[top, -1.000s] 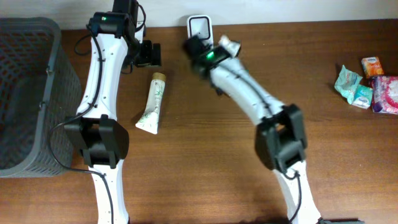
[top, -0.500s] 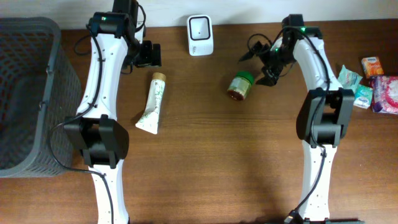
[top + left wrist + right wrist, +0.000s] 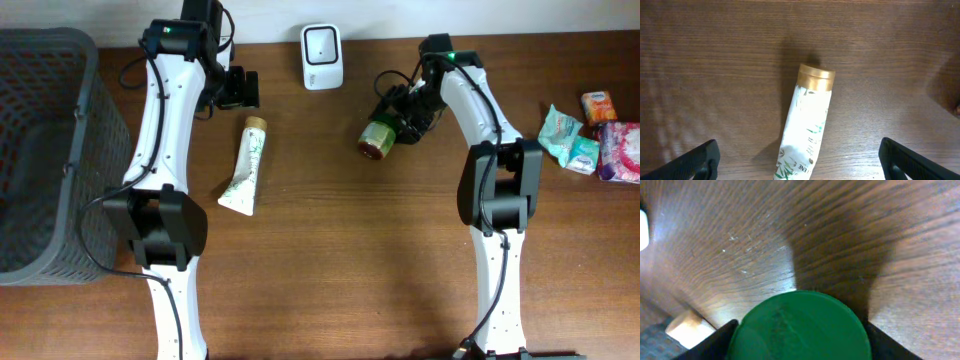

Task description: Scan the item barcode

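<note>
Pick-up step: I am pinching the jar (image 3: 376,140) by its green lid (image 3: 800,327) between the right claw's (image 3: 399,117) half-spread jaws, next needing a lift toward the scanner (image 3: 322,43) just beyond the claw.

left gripper (image 3: 238,88) wide, right gripper (image 3: 402,108) low

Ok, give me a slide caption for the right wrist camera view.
Close-up: the right gripper clasps a green jar lid from both sides, with the wooden table behind.

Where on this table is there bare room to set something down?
Free: the wood between the tube and the jar, and the broad front of the table. Crowded: the right edge with packets, and around the scanner.
</note>
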Tool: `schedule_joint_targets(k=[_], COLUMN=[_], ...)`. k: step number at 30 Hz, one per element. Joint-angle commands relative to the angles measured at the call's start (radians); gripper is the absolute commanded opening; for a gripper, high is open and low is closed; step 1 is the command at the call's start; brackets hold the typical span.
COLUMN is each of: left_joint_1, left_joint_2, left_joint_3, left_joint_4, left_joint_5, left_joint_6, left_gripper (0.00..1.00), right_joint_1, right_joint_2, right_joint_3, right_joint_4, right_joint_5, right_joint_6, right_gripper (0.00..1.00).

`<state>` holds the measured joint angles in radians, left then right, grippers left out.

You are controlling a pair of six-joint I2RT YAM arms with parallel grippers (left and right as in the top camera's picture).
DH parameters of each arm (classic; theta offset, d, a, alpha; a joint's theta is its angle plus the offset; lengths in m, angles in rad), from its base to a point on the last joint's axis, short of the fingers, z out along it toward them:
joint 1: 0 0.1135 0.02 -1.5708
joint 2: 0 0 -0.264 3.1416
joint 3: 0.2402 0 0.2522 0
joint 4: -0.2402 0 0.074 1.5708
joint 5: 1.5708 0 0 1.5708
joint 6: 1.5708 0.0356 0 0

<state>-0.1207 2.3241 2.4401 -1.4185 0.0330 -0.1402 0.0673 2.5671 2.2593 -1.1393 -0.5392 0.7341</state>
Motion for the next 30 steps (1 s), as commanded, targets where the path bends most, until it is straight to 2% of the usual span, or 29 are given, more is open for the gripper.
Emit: schedule_joint_targets(k=[1,3,6,8,12,14,19,21,23,25,27,28,30], left_joint_1=[0.006,0.006,0.006,0.006,0.006,0.006,0.006,0.006,0.006,0.006,0.006,0.006,0.006], left_joint_2=[-0.016,-0.016,-0.016,-0.016,-0.016,-0.016,-0.016,-0.016,-0.016,-0.016,-0.016,-0.016,-0.016], left_joint_3=[-0.004,-0.004,-0.004,-0.004,-0.004,-0.004,-0.004,-0.004,-0.004,-0.004,-0.004,-0.004,-0.004], left_joint_4=[-0.002,0.001,0.0,0.005,0.012,0.012,0.014,0.02,0.024,0.025,0.029,0.028,0.026], left_joint_5=[-0.003,-0.003,-0.003,-0.003,-0.004,-0.004,-0.004,-0.004,-0.004,-0.004,-0.004,-0.004,-0.004], left_joint_6=[-0.009,-0.009,-0.009,-0.009,-0.009,-0.009,-0.009,-0.009,-0.009,-0.009,-0.009,-0.009,-0.009], left_gripper=[0.99,0.99,0.99,0.99,0.99,0.99,0.99,0.99,0.99,0.99,0.99,0.99,0.99], right_joint_1=[-0.003,-0.003,0.005,0.029,0.128,0.183,0.251,0.269,0.284,0.299,0.312,0.314,0.306], right_joint_2=[0.02,0.02,0.018,0.018,0.022,0.029,0.029,0.029,0.029,0.019,-0.003,-0.012,-0.024], right_joint_3=[0.032,0.097,0.283,0.421,0.486,0.444,0.27,0.197,0.185,0.186,0.186,0.186,0.187], right_joint_4=[-0.024,-0.051,-0.143,-0.167,-0.117,-0.032,0.068,0.097,0.088,0.065,0.02,0.014,0.027], right_joint_5=[0.107,0.116,0.319,0.542,0.972,1.072,1.091,1.1,1.117,1.125,1.128,1.128,1.136], right_joint_6=[-0.06,-0.1,-0.141,-0.2,-0.199,-0.196,-0.026,-0.011,-0.011,-0.011,0.027,0.035,0.034], right_gripper=[0.57,0.57,0.57,0.58,0.59,0.61,0.61,0.63,0.64,0.71,0.71,0.68,0.51])
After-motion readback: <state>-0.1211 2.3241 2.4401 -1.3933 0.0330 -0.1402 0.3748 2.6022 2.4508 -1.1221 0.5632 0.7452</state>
